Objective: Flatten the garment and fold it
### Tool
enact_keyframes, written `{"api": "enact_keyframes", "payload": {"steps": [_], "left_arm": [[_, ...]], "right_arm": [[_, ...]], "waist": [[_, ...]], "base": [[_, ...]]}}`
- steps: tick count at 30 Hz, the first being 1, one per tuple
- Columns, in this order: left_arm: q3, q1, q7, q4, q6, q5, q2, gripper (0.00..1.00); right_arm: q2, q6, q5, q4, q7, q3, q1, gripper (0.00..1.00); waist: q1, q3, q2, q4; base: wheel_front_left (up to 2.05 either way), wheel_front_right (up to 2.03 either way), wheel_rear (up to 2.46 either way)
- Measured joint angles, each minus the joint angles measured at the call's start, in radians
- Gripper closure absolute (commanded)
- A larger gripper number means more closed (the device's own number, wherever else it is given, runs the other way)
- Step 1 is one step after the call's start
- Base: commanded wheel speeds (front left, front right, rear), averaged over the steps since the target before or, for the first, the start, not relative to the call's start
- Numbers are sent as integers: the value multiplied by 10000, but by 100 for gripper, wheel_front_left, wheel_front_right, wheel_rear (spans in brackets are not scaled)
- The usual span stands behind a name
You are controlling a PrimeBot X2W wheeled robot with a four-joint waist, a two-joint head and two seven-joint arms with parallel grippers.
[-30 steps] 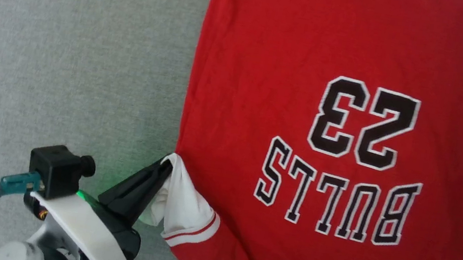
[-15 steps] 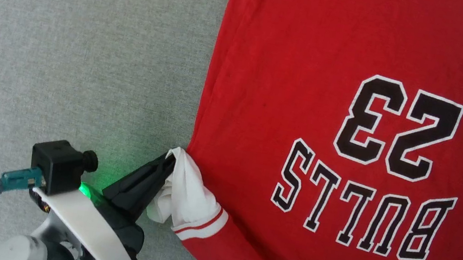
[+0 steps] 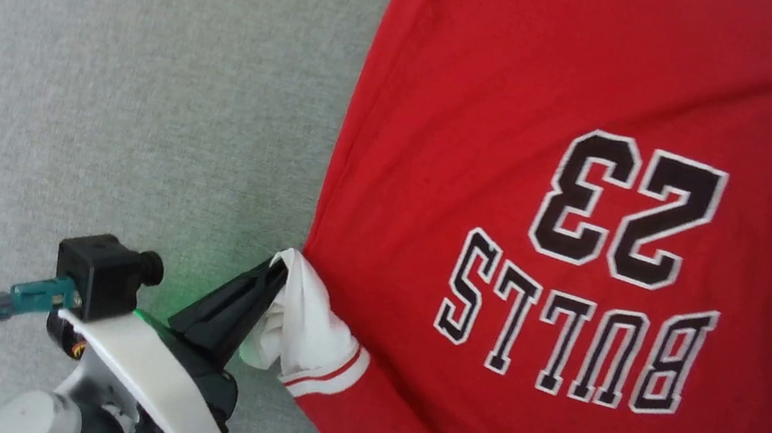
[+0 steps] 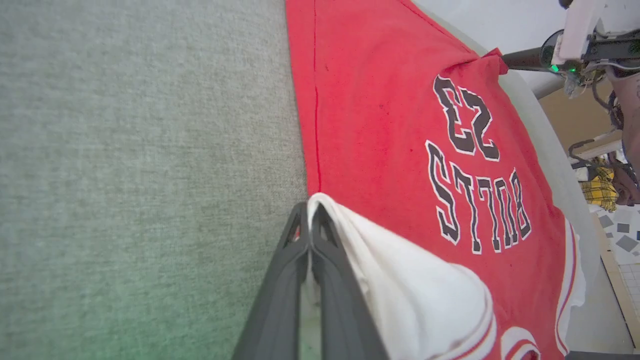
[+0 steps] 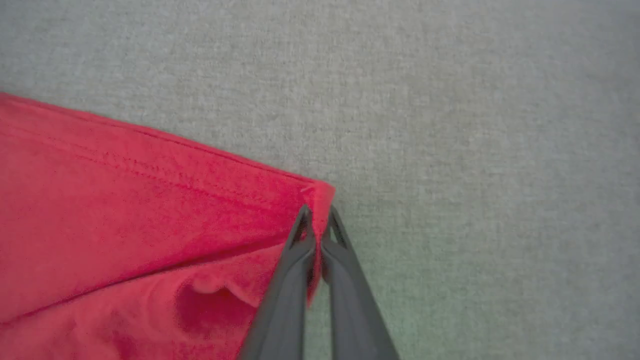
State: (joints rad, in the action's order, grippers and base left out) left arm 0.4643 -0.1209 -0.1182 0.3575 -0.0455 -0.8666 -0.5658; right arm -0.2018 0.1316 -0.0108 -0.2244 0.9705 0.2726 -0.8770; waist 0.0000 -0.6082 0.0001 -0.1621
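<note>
Red garment (image 3: 578,278) lies print-up on the grey table (image 3: 104,87), left gripper (image 3: 272,277) pinching its white sleeve (image 3: 304,320), right gripper (image 5: 317,217) pinching a hem corner (image 5: 320,192); pulling both apart evenly, low over the table, should flatten it.

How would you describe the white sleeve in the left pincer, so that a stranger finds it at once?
A red jersey printed BULLS 23 lies on a grey cloth surface. At its edge on the robot's left, a sleeve bunches up in the shut left pincer. Its plain white cloth sets it apart from the red body.
</note>
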Motion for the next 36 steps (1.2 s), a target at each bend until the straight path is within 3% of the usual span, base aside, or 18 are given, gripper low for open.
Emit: {"api": "enact_keyframes", "payload": {"steps": [9, 13, 15, 18, 22, 29, 30, 31, 32, 36], "left_arm": [[-81, 596, 58, 100, -247, -63, -130, 100], [-130, 802, 90, 176, -372, -67, -198, 100], [-140, 927, 100, 194, -451, -115, -217, 100], [-136, 1213, 98, 253, -602, -140, -259, 100], [-165, 1582, 86, 407, -763, -219, -339, 100], [-288, 2086, 69, 721, -1070, -284, -504, 100], [-293, 2132, 50, 763, -1099, -293, -523, 100], [-288, 2174, 38, 798, -1143, -314, -531, 100], [-278, 2219, 27, 819, -1154, -316, -533, 100], [-230, 2269, -46, 928, -1229, -345, -539, 100]], "right_arm": [[-1003, 0, -1448, 1655, 2144, -330, 2648, 100], [-1078, 0, -2242, 2775, 2437, 313, 4658, 100], [-803, 0, -2550, 3227, 2401, 859, 5683, 100], [-104, -2, -2959, 3870, 2063, 1547, 7610, 100], [533, -2, -3212, 4059, 1388, 1649, 9276, 100], [1070, -2, -3344, 3248, -1143, 1304, 9845, 100], [1085, -2, -3267, 3103, -1609, 1225, 9795, 68], [1083, -2, -3177, 2936, -1933, 1156, 9729, 14], [1041, -2, -3080, 2801, -2111, 1032, 9676, 0], [522, -2, -3032, 2961, -2322, 520, 9345, 0]], "waist": [[0, 955, 0, 737], [-1, 1395, 0, 1114], [-2, 1630, 0, 1280], [-2, 2112, 0, 1557], [-3, 2604, 0, 1765], [-2, 3390, 0, 2016], [-2, 3492, -1, 2043], [-2, 3595, -1, 2069], [-2, 3692, -2, 2092], [-2, 4016, -2, 2154]], "base": [[0, 0, 0], [0, 0, 0], [0, 0, 0], [0, 0, 0], [0, 0, 0], [0, 0, 0], [0, 0, 0], [0, 0, 0], [0, 0, 0], [0, 0, 0]]}}
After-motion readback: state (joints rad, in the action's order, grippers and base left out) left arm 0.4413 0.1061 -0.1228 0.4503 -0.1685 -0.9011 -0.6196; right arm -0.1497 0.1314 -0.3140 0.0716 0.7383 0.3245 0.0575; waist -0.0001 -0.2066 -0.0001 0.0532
